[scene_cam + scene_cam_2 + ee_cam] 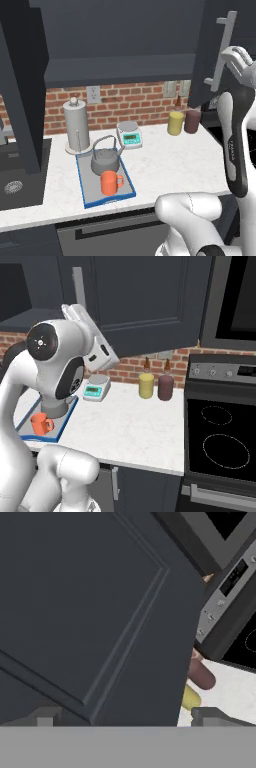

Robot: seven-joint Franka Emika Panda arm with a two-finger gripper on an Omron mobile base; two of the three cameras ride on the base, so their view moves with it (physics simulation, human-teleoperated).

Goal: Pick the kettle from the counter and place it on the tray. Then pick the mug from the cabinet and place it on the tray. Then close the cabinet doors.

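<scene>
With the kettle (105, 161) and the orange mug (110, 182) both standing on the blue-rimmed tray (88, 192) on the counter (165, 160), only the cabinet doors are left — both navy panels hang open. The gripper (125, 717), fingers wide apart and empty, faces the right door (90, 612) close up, beside its bar handle (223, 45).
</scene>
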